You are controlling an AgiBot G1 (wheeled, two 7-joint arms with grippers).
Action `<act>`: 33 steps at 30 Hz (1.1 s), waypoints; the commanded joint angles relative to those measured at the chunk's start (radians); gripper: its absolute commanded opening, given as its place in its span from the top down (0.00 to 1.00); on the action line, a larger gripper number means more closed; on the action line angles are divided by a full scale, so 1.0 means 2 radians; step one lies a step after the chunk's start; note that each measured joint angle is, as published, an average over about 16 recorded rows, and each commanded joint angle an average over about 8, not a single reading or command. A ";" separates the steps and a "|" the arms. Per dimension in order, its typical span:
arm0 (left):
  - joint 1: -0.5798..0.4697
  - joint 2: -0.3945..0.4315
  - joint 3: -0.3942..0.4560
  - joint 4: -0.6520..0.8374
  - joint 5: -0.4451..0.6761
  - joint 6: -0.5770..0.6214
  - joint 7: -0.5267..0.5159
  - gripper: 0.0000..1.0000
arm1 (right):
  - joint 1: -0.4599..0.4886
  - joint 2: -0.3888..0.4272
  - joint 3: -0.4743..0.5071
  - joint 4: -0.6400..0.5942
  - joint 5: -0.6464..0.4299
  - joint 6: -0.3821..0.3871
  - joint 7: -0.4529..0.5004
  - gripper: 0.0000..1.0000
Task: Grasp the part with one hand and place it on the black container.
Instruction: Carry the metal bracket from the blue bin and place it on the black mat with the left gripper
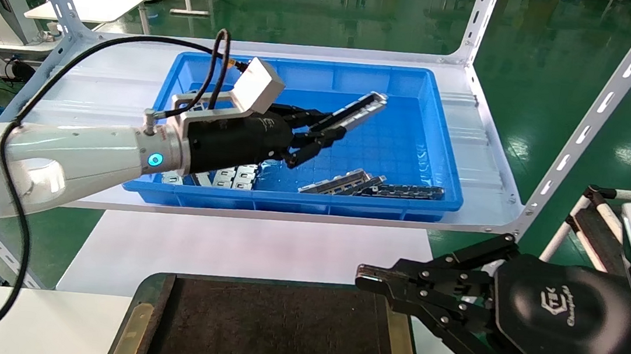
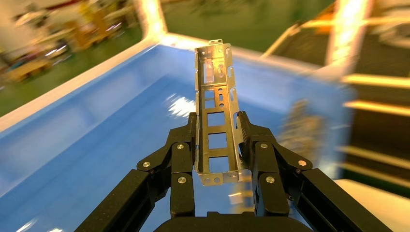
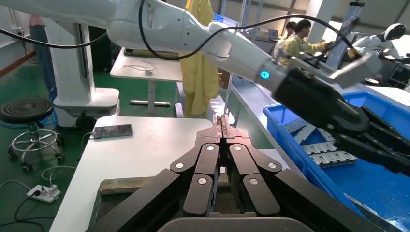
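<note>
The right gripper (image 1: 375,280), jaws closed and empty, is idling beside the black container (image 1: 275,337). Beyond the container, the left gripper (image 1: 320,133) is clamping the part (image 1: 360,110) aloft over the blue bin (image 1: 435,154). Grasp done; transfer and placement are outstanding.

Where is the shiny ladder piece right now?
In the head view, the part is held by the left gripper, up above the blue bin.

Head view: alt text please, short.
The left gripper holds a long metal part lifted above a blue bin of similar parts. The right gripper waits shut beside the black container in front.
</note>
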State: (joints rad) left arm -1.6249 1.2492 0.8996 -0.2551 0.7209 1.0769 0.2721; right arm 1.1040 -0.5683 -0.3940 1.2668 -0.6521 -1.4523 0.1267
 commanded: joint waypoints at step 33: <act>0.219 -0.084 0.003 -0.115 -0.035 0.155 0.009 1.00 | 0.000 0.000 0.000 0.000 0.000 0.000 0.000 1.00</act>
State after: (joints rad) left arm -1.1907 1.0863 0.9014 -0.4847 0.6488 1.3727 0.2905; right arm 1.1041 -0.5682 -0.3942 1.2668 -0.6519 -1.4522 0.1266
